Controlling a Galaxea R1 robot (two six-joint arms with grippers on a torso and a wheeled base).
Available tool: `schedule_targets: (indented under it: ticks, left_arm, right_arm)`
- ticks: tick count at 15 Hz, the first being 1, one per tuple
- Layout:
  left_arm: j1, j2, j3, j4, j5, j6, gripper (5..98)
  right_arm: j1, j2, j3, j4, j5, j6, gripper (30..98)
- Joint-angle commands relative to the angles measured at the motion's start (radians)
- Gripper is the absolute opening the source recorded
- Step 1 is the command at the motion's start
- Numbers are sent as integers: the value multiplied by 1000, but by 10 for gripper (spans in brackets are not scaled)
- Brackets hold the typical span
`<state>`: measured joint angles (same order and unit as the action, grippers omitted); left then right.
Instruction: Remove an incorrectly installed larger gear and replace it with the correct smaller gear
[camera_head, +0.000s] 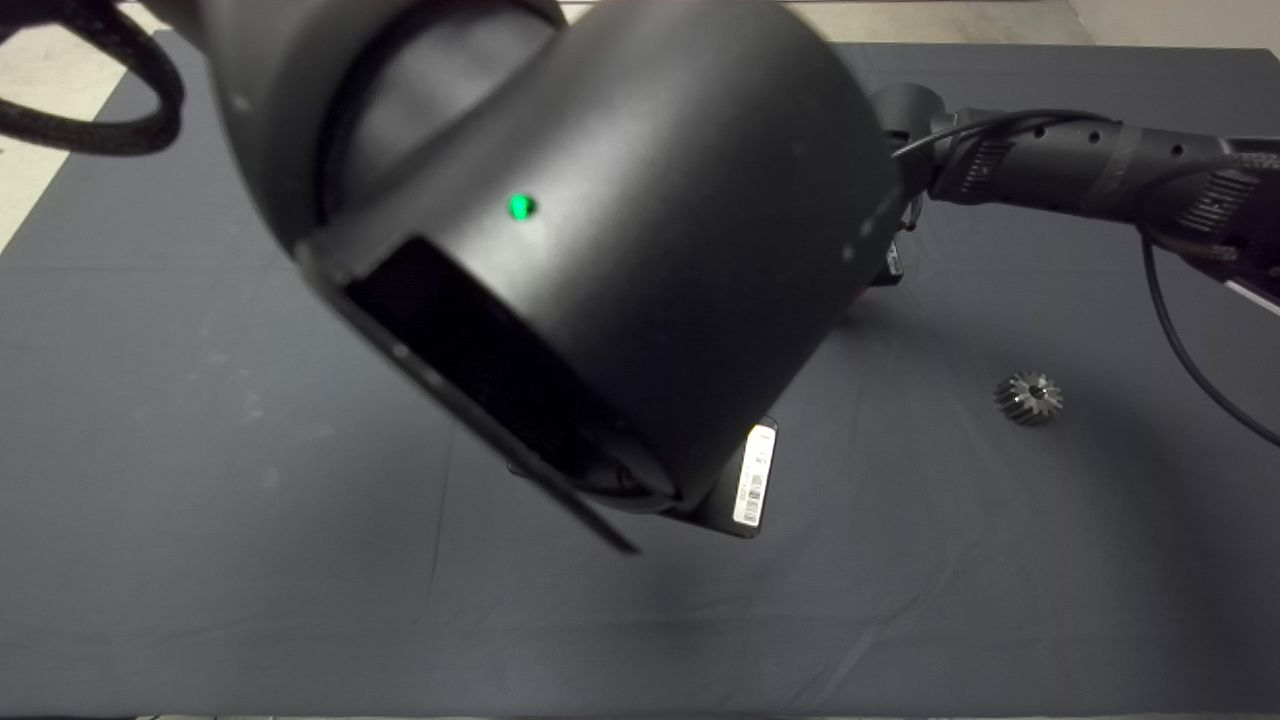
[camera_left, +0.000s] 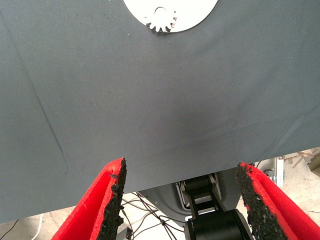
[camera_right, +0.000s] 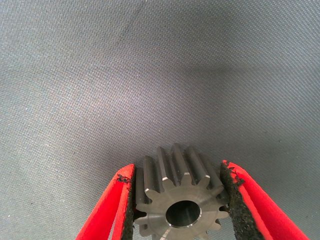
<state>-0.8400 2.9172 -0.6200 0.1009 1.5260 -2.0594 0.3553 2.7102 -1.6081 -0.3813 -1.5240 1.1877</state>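
In the right wrist view the smaller gear (camera_right: 180, 200), dark grey steel with a centre hole, sits between the black pads of my right gripper (camera_right: 176, 171). Both pads press on its teeth, just over the mat. The larger gear (camera_head: 1028, 397), grey with long pointed teeth, lies alone on the mat at the right. My left gripper (camera_left: 185, 200) hangs open over bare mat, holding nothing. Beyond it, a white round plate (camera_left: 192, 17) carries a small bright gear (camera_left: 161, 22). In the head view both grippers are hidden.
The left arm's big black housing (camera_head: 560, 250) fills the middle of the head view. The right arm (camera_head: 1050, 165) reaches in from the right behind it. The mat's edge, with cables and the robot's base (camera_left: 210, 220) below it, shows in the left wrist view.
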Motion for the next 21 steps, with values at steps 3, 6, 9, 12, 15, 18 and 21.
schedule_targets:
  ticks: [3, 6, 9, 12, 15, 18, 21]
  left_arm:
    - [-19, 4, -1, -7, 69, 2, 546]
    - [-19, 4, -1, -7, 69, 2, 546]
    - [-19, 4, -1, -7, 71, 2, 546]
    - [-19, 4, -1, -7, 71, 2, 546]
    - [-18, 4, 1, -7, 71, 2, 546]
    - [-18, 4, 0, -7, 72, 1, 546]
    - [-18, 3, 8, -7, 72, 1, 546]
  right_arm:
    - [75, -10, 70, 96, -81, 21, 403]
    - [174, -59, 149, 145, -82, 36, 390]
    - [285, -71, 180, 239, -82, 41, 385]
    - [314, -59, 216, 248, -81, 41, 377]
    - [303, -43, 212, 251, -79, 43, 369]
    - [281, 8, 209, 283, -77, 53, 368]
    - [284, 50, 215, 282, -75, 82, 364]
